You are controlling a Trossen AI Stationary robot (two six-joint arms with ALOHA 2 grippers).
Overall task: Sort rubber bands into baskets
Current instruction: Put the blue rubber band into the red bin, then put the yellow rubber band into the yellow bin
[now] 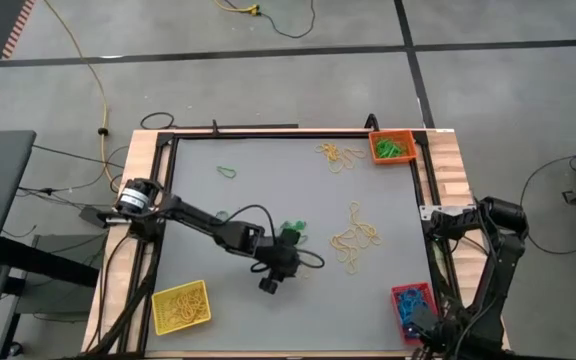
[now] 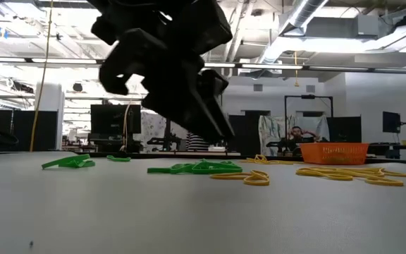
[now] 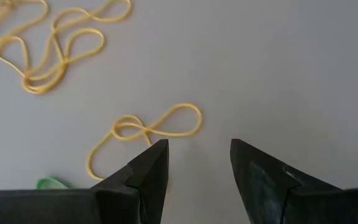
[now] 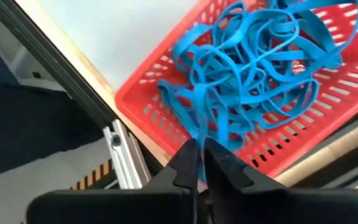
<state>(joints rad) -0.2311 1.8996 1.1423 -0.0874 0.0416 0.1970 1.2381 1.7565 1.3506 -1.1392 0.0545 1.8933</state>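
Rubber bands: yellow loop (image 3: 145, 129) lies just ahead of left gripper (image 3: 197, 163), mid-table, well apart from the yellow basket (image 1: 181, 307). Jaws part open, empty. Risk: thin flat loop, tips may close over it w/o catching, or snag the neighbouring tangle (image 3: 48, 46). Right gripper (image 4: 199, 163) over red basket (image 4: 143, 106), tips barely parted against a blue band (image 4: 253, 68); could drag it back out when lifting.

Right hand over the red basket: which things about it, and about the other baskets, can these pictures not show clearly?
- Right hand: in the right wrist view, blue bands in the red basket hide whether its tips grip one.
- Yellow basket: the high view is too small to count its bands.
- Orange basket: in the low view its wall hides the contents.
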